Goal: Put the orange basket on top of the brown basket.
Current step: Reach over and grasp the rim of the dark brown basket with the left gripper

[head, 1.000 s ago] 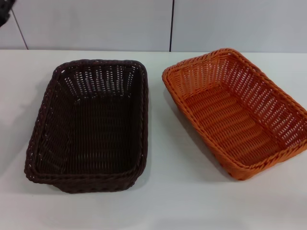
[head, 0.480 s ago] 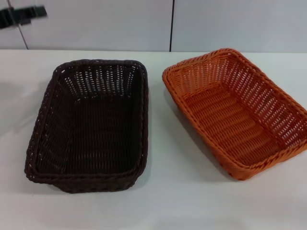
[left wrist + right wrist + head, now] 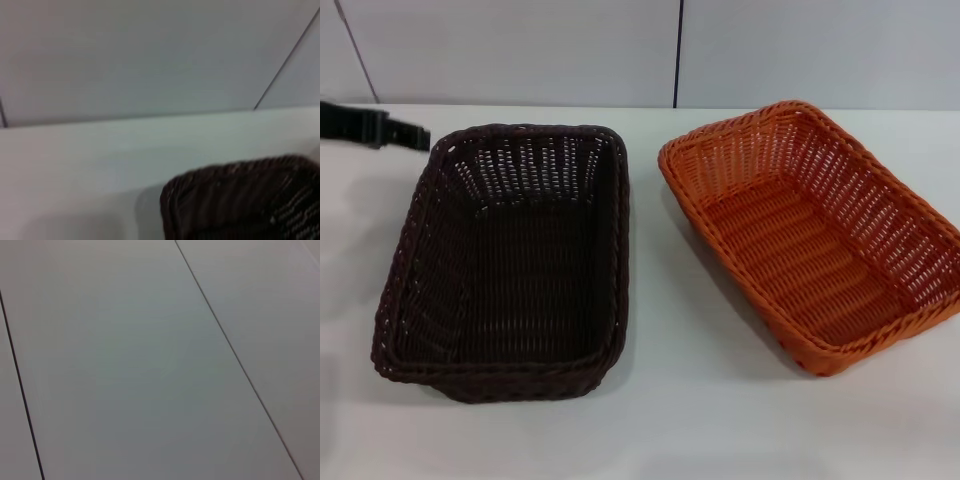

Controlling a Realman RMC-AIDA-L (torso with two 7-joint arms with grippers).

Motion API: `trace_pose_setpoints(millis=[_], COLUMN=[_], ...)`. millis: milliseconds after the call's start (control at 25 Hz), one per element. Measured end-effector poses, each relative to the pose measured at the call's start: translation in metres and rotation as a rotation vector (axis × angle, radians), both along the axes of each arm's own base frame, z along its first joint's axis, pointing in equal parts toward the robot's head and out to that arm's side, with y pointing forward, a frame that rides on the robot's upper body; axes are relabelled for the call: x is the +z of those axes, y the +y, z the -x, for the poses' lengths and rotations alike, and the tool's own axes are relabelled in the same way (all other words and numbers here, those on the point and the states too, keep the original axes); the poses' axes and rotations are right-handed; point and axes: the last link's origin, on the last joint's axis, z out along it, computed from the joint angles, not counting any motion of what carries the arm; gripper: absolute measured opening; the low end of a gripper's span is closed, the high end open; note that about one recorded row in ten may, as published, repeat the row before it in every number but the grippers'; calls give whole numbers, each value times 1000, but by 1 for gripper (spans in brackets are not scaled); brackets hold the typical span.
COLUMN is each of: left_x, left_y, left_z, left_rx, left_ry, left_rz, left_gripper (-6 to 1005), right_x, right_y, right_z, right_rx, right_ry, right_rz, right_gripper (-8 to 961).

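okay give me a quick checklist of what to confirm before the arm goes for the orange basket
1. Orange basket free on the table, nothing inside: ok.
2. Brown basket empty, ready to take it: ok.
3. Baskets apart, a gap between them: ok.
4. Left gripper at the brown basket's far left corner, not at the orange one: not ok.
5. Left gripper open: cannot tell.
6. Right gripper in position: cannot tell, not in view.
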Motion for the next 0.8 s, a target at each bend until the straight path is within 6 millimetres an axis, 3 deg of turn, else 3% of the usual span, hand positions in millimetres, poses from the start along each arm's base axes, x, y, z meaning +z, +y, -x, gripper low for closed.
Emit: trace_pose_setpoints(millis=[120, 560, 800], left_x=[-11, -20, -39], left_y=[-6, -9, -8], left_z=[-2, 10, 24], left_rx=[53, 119, 162], left_ry=[60, 74, 59], left_rz=[30, 42, 89], left_gripper=[617, 581, 562], right_x=[1, 1, 1], right_y=[2, 4, 5], right_z=[0, -3, -3], right_rx=[-3, -18, -18], right_ry=[0, 9, 10], right_rz=[3, 15, 15], right_gripper=[825, 825, 825])
